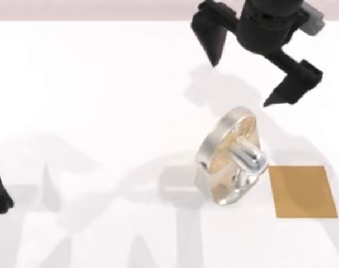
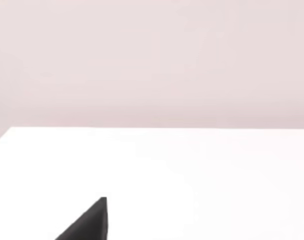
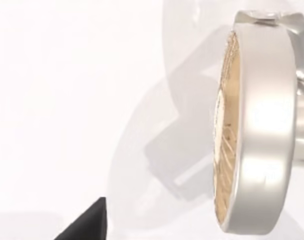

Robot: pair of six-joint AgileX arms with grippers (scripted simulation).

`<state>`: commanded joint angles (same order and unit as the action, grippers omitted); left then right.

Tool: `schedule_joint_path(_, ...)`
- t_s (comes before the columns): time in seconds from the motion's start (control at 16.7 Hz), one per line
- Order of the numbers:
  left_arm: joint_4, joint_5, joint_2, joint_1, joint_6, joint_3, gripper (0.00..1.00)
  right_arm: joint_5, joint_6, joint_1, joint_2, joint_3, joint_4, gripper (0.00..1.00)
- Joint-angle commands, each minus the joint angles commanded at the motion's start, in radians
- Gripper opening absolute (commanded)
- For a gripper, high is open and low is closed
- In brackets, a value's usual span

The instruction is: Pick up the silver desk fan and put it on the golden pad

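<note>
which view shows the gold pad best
The top view: the flat tan-gold square pad lies whole on the white table, right of the shiny silver ring-shaped desk fan. Neither wrist view shows the pad.

Scanning every view for lettering — nothing comes up. The silver desk fan (image 1: 232, 159) shows bare metal on its ring and hub, no brand, no number. The golden pad (image 1: 302, 191) is plain, unmarked. The bench (image 1: 102, 111) is blank white all over — not a label, sign or digit to read anywhere.
</note>
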<state>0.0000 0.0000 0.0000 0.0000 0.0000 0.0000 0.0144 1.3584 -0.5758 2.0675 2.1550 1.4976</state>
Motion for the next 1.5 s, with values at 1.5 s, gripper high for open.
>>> schedule_joint_path(1.5, 0.000, 0.000, 0.000, 0.000, 0.000, 0.000, 1.00, -0.013, 0.055, -0.034, 0.070, -0.217, -0.126, 0.77)
